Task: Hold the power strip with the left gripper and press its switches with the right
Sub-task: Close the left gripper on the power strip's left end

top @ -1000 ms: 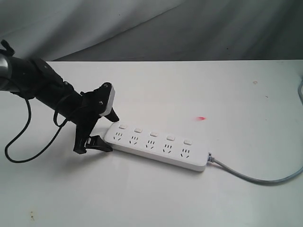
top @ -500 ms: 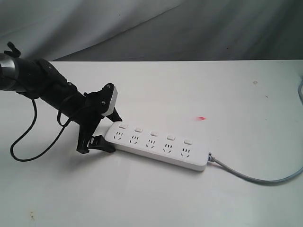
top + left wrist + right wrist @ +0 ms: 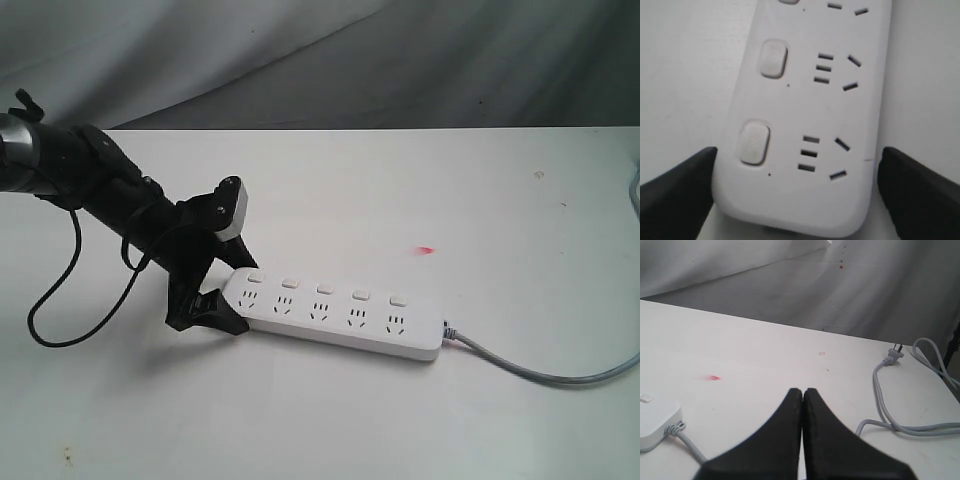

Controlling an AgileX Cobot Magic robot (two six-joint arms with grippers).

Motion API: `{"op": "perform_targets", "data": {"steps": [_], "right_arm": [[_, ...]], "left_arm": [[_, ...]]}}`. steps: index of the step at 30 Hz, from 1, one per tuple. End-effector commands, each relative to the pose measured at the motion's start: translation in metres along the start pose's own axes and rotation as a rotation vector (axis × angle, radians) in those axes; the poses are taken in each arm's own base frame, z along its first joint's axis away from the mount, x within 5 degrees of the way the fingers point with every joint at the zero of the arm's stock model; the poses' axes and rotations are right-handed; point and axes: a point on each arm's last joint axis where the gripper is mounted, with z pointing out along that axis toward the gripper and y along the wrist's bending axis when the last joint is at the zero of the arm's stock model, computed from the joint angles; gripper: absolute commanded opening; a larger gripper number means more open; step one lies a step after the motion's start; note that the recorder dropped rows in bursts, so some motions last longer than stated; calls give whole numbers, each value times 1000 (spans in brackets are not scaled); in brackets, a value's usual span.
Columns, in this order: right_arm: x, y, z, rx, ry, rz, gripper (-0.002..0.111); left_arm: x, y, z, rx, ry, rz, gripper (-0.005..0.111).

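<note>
The white power strip point(image 3: 340, 315) lies flat on the white table point(image 3: 400, 190), with its switches point(image 3: 323, 288) in a row above the outlets. My left gripper point(image 3: 245, 295) straddles the strip's left end, open. In the left wrist view the gripper point(image 3: 797, 156) has one black finger point(image 3: 690, 185) against the strip's point(image 3: 805, 100) switch side. The other finger point(image 3: 915, 190) stands a narrow gap off the far side. Three switches point(image 3: 754, 142) show there. My right gripper point(image 3: 802, 391) is shut on nothing, above the table, beyond the strip's cord end point(image 3: 655, 425). It is outside the exterior view.
The grey cord point(image 3: 520, 370) runs from the strip's right end toward the table's right edge. Its loops point(image 3: 880, 390) and plug point(image 3: 893, 355) lie ahead of the right gripper. A small red mark point(image 3: 426, 249) is on the table. Grey cloth hangs behind.
My left gripper has slid rightward onto the strip's left end and narrowed around it. The strip has turned slightly, its right end shifting a little to the right.
</note>
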Motion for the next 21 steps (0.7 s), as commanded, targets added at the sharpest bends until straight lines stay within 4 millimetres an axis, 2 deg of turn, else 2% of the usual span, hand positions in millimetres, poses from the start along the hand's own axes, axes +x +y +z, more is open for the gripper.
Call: {"op": "perform_targets", "data": {"steps": [1, 8, 21], "right_arm": [[1, 0, 0, 8, 2, -7, 0], [1, 0, 0, 8, 2, -7, 0], [1, 0, 0, 8, 2, -7, 0]], "left_arm": [[-3, -1, 1, 14, -2, -3, 80], [5, 0, -1, 6, 60, 36, 80], [7, 2, -1, -12, 77, 46, 80]]}}
